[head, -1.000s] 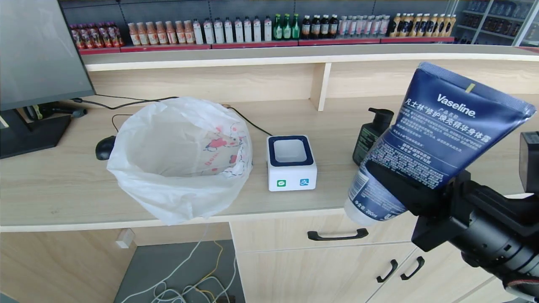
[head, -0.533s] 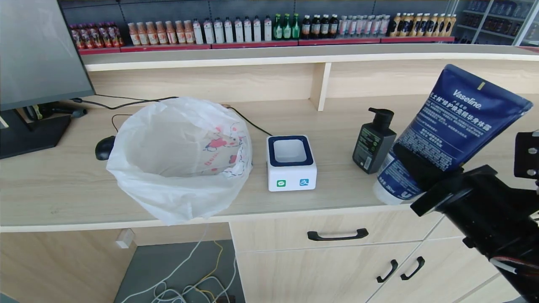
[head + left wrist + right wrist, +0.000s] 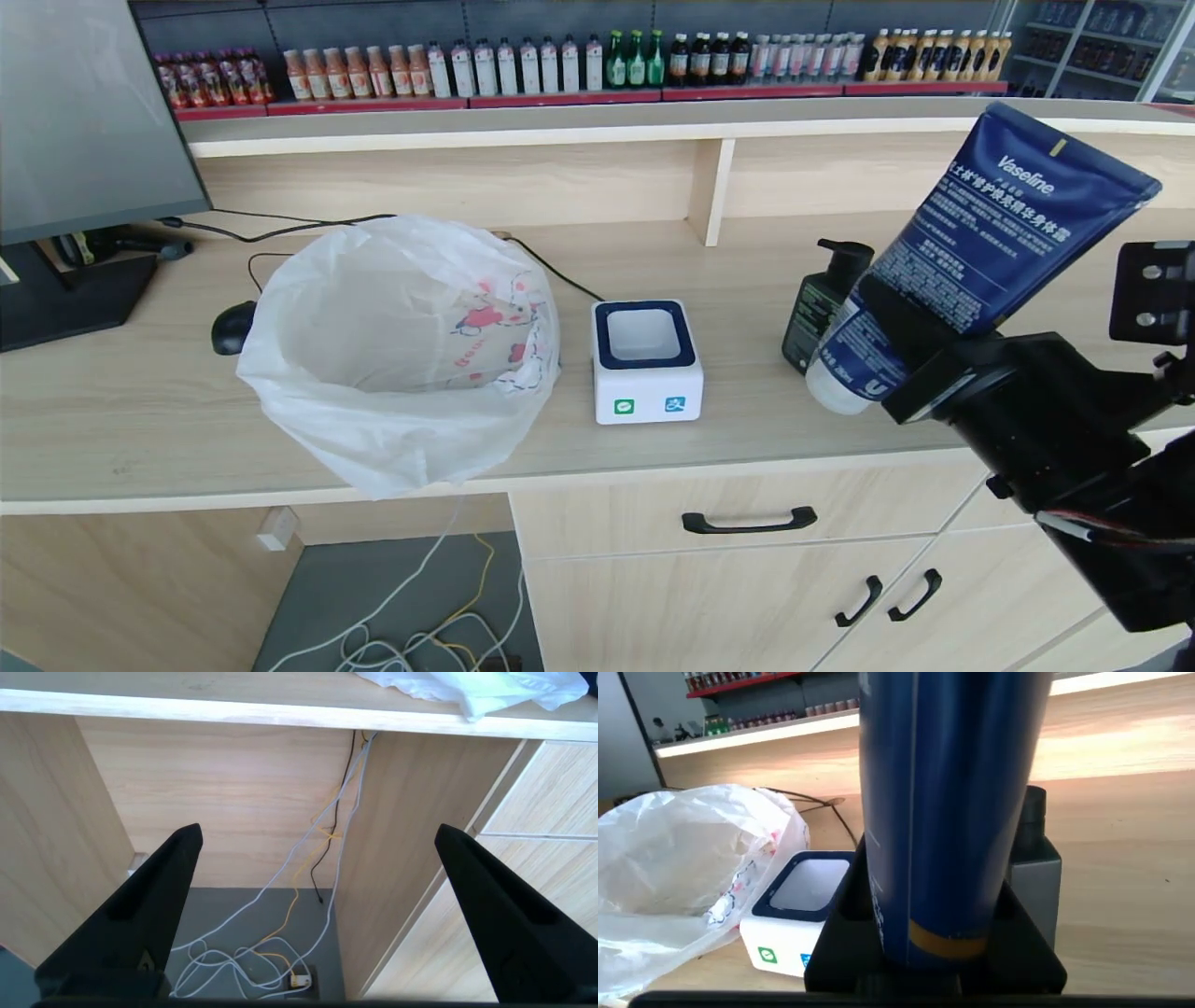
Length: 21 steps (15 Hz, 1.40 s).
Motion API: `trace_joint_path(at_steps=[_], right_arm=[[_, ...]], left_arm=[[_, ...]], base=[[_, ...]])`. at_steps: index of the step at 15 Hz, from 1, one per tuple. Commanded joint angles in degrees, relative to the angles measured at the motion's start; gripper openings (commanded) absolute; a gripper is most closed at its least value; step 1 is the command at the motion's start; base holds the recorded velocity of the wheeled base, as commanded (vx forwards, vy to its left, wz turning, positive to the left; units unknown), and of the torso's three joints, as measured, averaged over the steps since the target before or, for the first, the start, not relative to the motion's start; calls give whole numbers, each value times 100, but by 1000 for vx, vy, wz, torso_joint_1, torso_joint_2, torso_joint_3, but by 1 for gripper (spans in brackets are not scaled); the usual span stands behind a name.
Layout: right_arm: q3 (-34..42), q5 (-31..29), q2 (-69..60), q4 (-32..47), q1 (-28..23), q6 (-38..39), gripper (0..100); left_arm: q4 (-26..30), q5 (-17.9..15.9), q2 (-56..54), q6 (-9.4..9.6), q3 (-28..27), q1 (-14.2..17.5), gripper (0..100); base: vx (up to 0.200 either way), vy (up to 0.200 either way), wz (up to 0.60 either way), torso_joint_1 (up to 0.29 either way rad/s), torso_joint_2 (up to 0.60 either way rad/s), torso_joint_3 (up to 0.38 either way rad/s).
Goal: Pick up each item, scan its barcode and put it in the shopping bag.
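Head view suggests the scan step is in hand. On the pale wood worktop (image 3: 140, 401) the white shopping bag (image 3: 373, 439) stands open toward the left. The blue tube (image 3: 1004, 219) is held aloft over the right end, tilted with its cap end low and its crimped end high. The right claw (image 3: 901, 327) is clamped around its lower part. The tube sits well to the right of the white scanner (image 3: 646, 364). The likely next move is therefore to carry it left over the scanner's window and turn its barcode downward, though where the barcode lies cannot be told. The left claw (image 3: 318, 835) hangs below the worktop's edge, fingers wide apart, holding nothing. As for containers, the bag shows no item inside, only its own red print (image 3: 490, 336) on the side nearest the scanner, with room to spare. A dark pump bottle (image 3: 822, 317) stands on the worktop just behind the tube's cap, by judgement awaiting its turn.
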Motion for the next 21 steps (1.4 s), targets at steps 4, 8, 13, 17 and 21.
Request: trace_joint_path(at_steps=[4,8,13,17,21], right_arm=[[-338,1,177,-8,-15,-5,0],[-312,1,177,-8,-23,-58,0],[-382,10,177,-8,-129,-234,0],[-426,432,432,-8,-111,-603,0],[-558,581,564,-8,-182,-656,0]], left_arm=[[0,0,-2,-2,1,-1,100],[0,0,-2,-2,1,7,100],[0,0,-2,-2,1,7,100],[0,0,-2,7,1,7,100],[0,0,-2,7,1,7,100]], base=[[0,0,0,0,0,0],[0,0,0,0,0,0],[0,0,0,0,0,0],[0,50,0,1,1,2],[0,200,0,1,0,2]])
